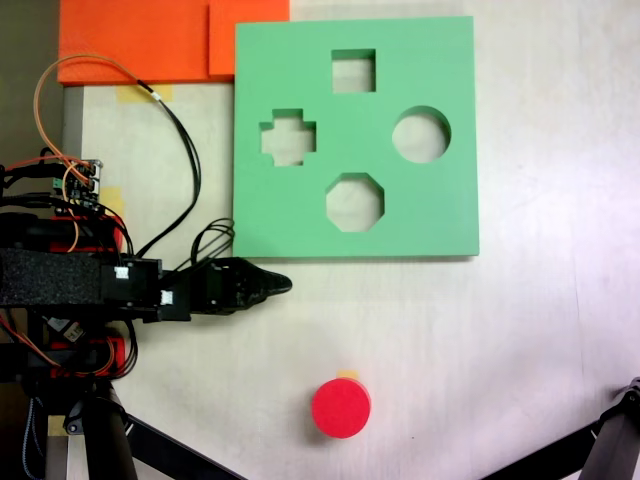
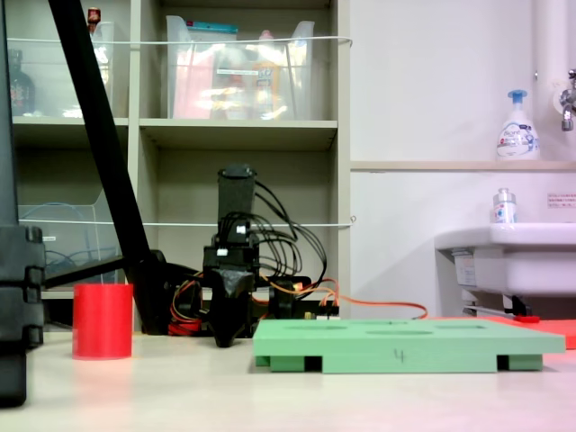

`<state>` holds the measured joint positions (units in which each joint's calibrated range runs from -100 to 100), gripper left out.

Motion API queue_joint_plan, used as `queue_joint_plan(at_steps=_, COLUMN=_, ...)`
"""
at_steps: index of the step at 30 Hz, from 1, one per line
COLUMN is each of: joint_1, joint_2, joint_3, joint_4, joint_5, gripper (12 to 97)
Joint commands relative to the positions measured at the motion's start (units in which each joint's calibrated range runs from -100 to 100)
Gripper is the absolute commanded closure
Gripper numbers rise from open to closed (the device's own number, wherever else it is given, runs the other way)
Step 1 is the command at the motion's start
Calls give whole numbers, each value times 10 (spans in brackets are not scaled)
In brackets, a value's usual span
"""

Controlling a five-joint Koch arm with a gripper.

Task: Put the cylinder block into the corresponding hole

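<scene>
Fixed views both show the same quiet table, so let's sweep across from the left. Looking down from above, the arm's base and its tangle of orange and black wires (image 1: pixel 160 110) sit at the left edge, with the arm reaching out to the right. Its gripper (image 1: pixel 283 285) points right, low over the table (image 1: pixel 520 330), just below the green board's lower edge; the jaws look drawn together to one dark tip, but whether they are truly closed I cannot tell. It grasps nothing. Below and to the right of the tip, well apart from it, stands the red cylinder block (image 1: pixel 341 408), upright on bare table. Above, the green board (image 1: pixel 440 210) lies flat, orange foam sheets (image 1: pixel 140 40) just beside its upper left corner. The round hole (image 1: pixel 421 135) sits on the board's right side. From the low side camera, the cylinder block (image 2: pixel 103 321) stands left, the gripper (image 2: pixel 225 340) centre, the board (image 2: pixel 405 346) right.
</scene>
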<state>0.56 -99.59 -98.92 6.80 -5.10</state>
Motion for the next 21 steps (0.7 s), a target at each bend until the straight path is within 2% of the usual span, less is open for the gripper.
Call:
queue_joint_plan(at_steps=1, joint_1=0, joint_2=-4, joint_3=-11, joint_4=-46, joint_5=-1, gripper=592)
queue_joint_plan(at_steps=9, joint_1=0, joint_2=-4, joint_3=-11, joint_4=-46, joint_5=10, gripper=595)
queue_joint_plan(at_steps=13, joint_1=-13, joint_2=-4, joint_3=-11, joint_4=-40, joint_5=20, gripper=558)
queue_joint_plan(at_steps=21, joint_1=-26, joint_2=-4, joint_3=-11, joint_4=328, joint_5=210, gripper=558)
